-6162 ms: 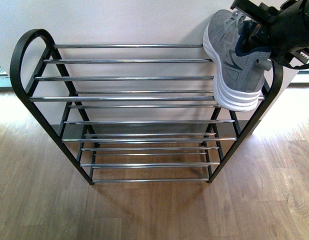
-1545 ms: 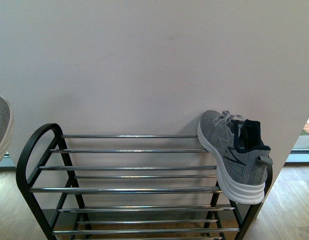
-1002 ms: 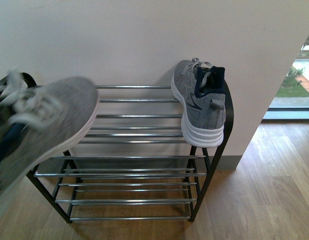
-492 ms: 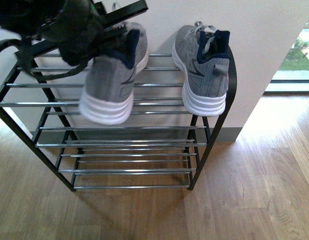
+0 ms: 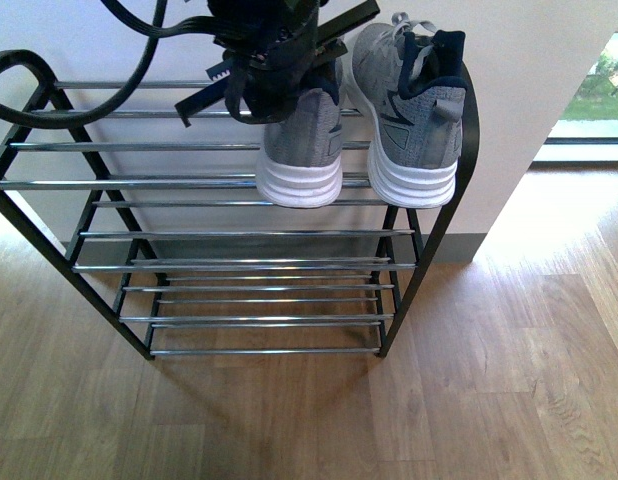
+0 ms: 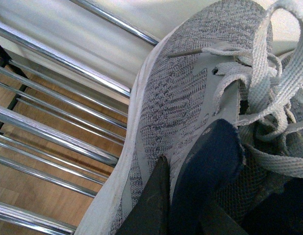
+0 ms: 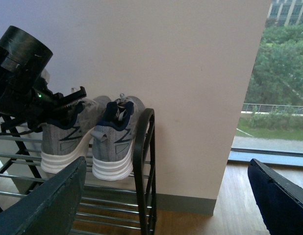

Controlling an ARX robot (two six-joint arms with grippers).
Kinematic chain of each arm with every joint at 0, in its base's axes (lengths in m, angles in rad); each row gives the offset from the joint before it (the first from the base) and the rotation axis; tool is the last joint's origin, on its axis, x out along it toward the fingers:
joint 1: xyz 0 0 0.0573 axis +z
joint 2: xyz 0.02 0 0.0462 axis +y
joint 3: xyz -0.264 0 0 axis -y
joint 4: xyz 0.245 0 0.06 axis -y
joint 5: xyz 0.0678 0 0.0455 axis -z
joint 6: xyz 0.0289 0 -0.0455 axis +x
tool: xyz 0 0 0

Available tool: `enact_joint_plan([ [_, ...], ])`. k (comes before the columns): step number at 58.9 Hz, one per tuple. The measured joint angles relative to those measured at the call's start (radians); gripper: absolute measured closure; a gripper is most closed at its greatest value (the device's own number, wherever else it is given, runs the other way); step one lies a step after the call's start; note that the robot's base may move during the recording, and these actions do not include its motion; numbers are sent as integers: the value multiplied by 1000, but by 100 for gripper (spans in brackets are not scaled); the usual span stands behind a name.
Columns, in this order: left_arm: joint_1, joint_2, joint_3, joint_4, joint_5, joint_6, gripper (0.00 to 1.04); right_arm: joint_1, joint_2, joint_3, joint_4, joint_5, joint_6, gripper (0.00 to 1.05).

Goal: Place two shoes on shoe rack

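The black shoe rack with chrome bars stands against the white wall. One grey sneaker rests on the top tier at the rack's right end, heel towards me. My left gripper is shut on the second grey sneaker and holds it on the top tier just left of the first. In the left wrist view a dark finger presses the sneaker's side at the collar. My right gripper is open and empty, away from the rack. The blue slippers are out of view.
Wood floor spreads in front and to the right of the rack. A white wall corner stands right of the rack, with a window beyond. The left arm's cable loops over the rack's left end.
My left gripper has carried the second sneaker from the left edge of view across the rack and set it beside the first sneaker. The view has tilted down.
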Motion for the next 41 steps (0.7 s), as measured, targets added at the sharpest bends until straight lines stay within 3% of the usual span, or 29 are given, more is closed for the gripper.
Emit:
enact_joint_plan([
  [13, -8, 45, 53, -47, 21, -63, 102, 0, 0, 0, 0, 0, 0, 9],
  [29, 7, -1, 23, -4, 130, -82, 60, 0, 0, 0, 0, 0, 0, 9],
  [33, 8, -76, -42, -9, 157, -73, 43, 0, 0, 0, 0, 0, 0, 9],
  [41, 8, -167, -111, -10, 146, -25, 23, 0, 0, 0, 0, 1, 0, 9],
])
